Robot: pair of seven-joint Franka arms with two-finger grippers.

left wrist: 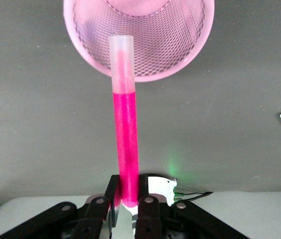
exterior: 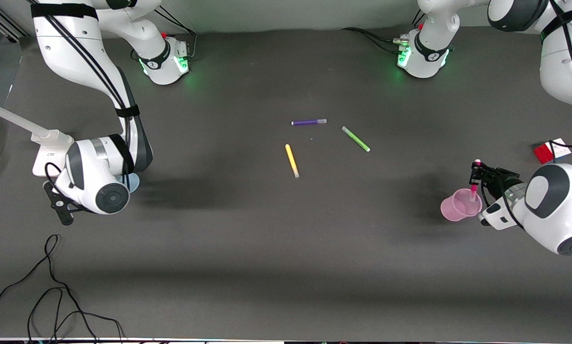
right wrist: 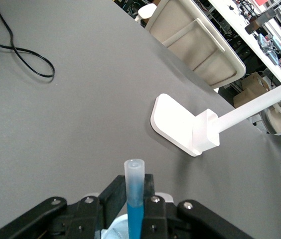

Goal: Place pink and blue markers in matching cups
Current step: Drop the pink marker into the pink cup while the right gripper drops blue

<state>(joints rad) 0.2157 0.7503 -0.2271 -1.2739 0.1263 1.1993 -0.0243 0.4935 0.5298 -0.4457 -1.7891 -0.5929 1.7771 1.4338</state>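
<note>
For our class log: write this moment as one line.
left gripper: holds pink marker over pink cup | right gripper: holds blue marker

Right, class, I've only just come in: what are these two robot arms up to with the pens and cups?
They are sorting markers by colour. The left tool grips the pink marker over the pink cup. The right tool grips the blue marker beside the blue cup, which is mostly hidden under that arm. Purple, green and yellow pens lie mid-table, untouched.

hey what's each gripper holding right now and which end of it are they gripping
The left gripper pinches the pink marker by its coloured end, cap toward the pink cup. The right gripper grips the blue marker by its cap.
</note>
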